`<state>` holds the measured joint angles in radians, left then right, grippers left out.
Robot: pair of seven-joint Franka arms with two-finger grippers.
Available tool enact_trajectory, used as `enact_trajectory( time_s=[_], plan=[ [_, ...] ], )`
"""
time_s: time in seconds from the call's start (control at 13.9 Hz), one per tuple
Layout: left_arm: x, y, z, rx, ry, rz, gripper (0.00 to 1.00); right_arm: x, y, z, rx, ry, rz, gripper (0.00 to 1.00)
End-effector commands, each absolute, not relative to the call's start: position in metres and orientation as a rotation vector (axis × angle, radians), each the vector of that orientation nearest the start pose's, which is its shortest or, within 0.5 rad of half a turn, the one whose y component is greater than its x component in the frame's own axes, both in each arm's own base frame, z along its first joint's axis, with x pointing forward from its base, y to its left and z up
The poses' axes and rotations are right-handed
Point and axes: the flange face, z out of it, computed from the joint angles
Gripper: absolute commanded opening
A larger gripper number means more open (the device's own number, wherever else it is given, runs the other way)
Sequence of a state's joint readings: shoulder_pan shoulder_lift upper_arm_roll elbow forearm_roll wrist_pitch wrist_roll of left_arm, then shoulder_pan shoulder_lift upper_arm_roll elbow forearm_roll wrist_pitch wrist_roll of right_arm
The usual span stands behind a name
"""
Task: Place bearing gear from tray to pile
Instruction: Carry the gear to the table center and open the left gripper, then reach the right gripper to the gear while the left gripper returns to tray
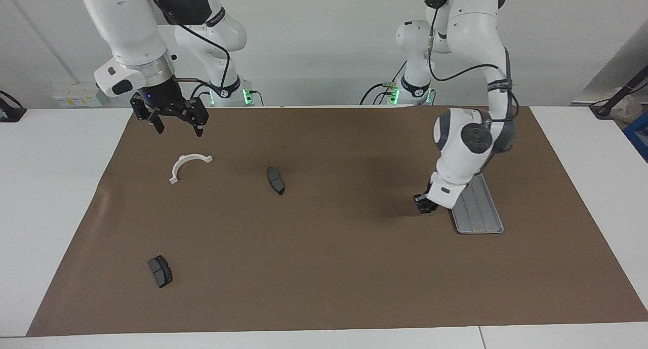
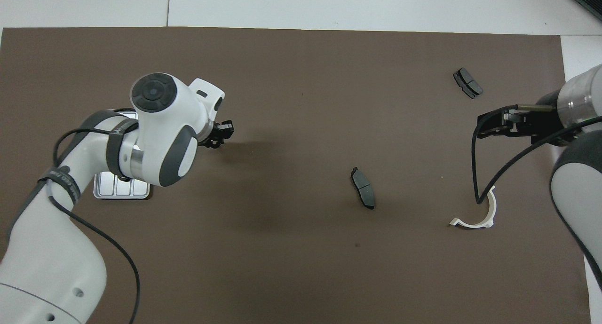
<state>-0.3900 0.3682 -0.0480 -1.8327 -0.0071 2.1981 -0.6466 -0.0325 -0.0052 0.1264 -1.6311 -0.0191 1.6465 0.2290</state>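
Observation:
The silver ridged tray (image 1: 478, 212) lies toward the left arm's end of the mat. The left arm covers most of it from above, leaving one end of the tray (image 2: 121, 190) showing. My left gripper (image 1: 422, 205) (image 2: 221, 136) hangs low over the bare mat just beside the tray, shut on a small dark bearing gear. Any gears on the tray are hidden by the arm. The pile is a loose scatter: a white bracket (image 1: 188, 165) (image 2: 477, 215) and two dark brake pads (image 1: 276, 180) (image 1: 160, 271). My right gripper (image 1: 173, 123) (image 2: 482, 125) waits open in the air over the mat near the bracket.
A brown mat (image 1: 329, 268) covers the table, with white table top around it. One brake pad (image 2: 363, 187) lies mid-mat, between the tray and the bracket. The other pad (image 2: 467, 82) lies farther from the robots, toward the right arm's end.

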Motion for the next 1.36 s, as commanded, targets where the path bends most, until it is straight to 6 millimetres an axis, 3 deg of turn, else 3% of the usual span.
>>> enact_trajectory(
  time_s=[0.0,0.14,0.22,0.36,0.57,0.65,0.79,0.93,1.08,1.29],
  plan=[
    [0.555,-0.318,0.335,-3.141,-0.37,-0.02,0.17,0.553,0.051,0.601,-3.136,0.243,-0.013,1.0],
    [0.54,-0.342,0.336,-3.166,-0.344,-0.031,0.34,0.551,0.054,0.6,-3.138,0.236,-0.008,1.0],
    [0.536,-0.347,0.335,-3.172,-0.34,-0.019,0.59,0.55,0.054,0.597,-3.139,0.236,0.001,1.0],
    [0.53,-0.356,0.337,-3.177,-0.32,-0.015,0.91,0.55,0.057,0.594,-3.137,0.226,-0.037,1.0],
    [0.538,-0.345,0.339,-3.164,-0.347,0.002,0.95,0.548,0.068,0.589,-3.138,0.195,-0.052,1.0],
    [0.546,-0.332,0.34,-3.155,-0.362,0.008,0.93,0.549,0.076,0.585,-3.135,0.182,-0.073,1.0],
    [0.581,-0.27,0.349,-3.145,-0.46,-0.014,0.86,0.546,0.106,0.569,-3.129,0.196,-0.082,1.0],
    [0.604,-0.204,0.361,-3.151,-0.379,-0.001,0.83,0.546,0.132,0.555,-3.117,0.2,-0.119,1.0],
    [0.615,-0.151,0.367,-3.154,-0.313,0.025,0.81,0.546,0.157,0.538,-3.106,0.173,-0.147,1.0],
    [0.615,-0.097,0.362,-3.152,-0.243,0.074,0.79,0.552,0.206,0.5,-3.074,0.143,-0.183,1.0]
  ],
)
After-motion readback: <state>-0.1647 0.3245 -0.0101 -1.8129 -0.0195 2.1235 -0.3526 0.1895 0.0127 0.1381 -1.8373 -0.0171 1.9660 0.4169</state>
